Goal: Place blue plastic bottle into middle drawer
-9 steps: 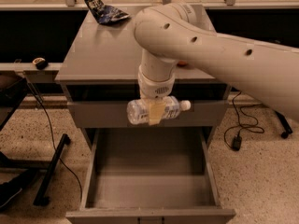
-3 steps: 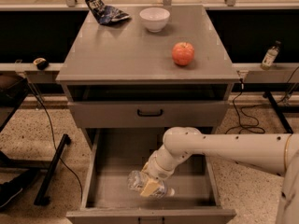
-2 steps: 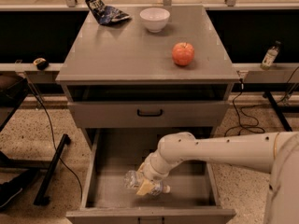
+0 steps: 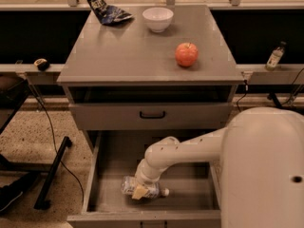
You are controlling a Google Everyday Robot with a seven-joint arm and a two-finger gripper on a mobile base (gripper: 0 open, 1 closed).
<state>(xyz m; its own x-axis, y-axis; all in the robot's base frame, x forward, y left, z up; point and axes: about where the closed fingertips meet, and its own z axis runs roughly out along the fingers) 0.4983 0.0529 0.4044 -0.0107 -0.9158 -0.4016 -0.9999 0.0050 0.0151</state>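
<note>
The blue plastic bottle (image 4: 153,190) lies on its side on the floor of the middle drawer (image 4: 191,194), left of centre and close to the front wall. Its long axis runs nearly left to right across the drawer, and the white cap points toward the right wall. The gripper (image 4: 139,190) sits directly on it, reaching down from above at the end of the arm (image 4: 185,151), which comes in from the right. Its fingers straddle the bottle's middle across the short way, one tan pad (image 4: 139,193) showing against the near side. The gripper is opening on the bottle, letting go. The bottle seems to rest on the drawer floor or just above it; which of the two cannot be told. With the object straight beneath the wrist and already inside the box, what remains is likely the end of the release and a lift clear. That lift must miss the closed drawer front (image 4: 152,114) overhanging behind. Once freed, the round body might roll toward the front or the back.
</note>
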